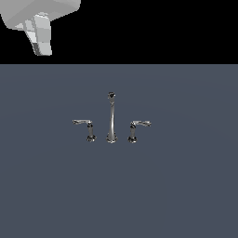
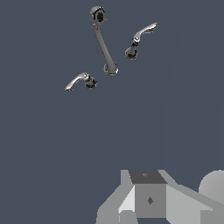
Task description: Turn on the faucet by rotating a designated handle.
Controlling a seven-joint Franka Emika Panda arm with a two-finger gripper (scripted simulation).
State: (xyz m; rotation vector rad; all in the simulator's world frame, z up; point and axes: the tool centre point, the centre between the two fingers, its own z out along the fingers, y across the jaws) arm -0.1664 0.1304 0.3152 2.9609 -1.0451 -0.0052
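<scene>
A small polished chrome faucet (image 1: 111, 118) stands near the middle of a flat, matte slate-grey desk (image 1: 46, 195) under a plain black background. Its tall, thin spout (image 1: 111, 116) has a knobbed top. The handle (image 1: 85, 126), a slim curved lever on a short post, sits just beside it on the exterior view's left, arm pointing left; its twin (image 1: 137, 128) mirrors it. The blocky pale-grey pincer (image 1: 41, 39) hangs well apart, high at the exterior view's left; whether its jaws are parted cannot be told. No writing shows.
</scene>
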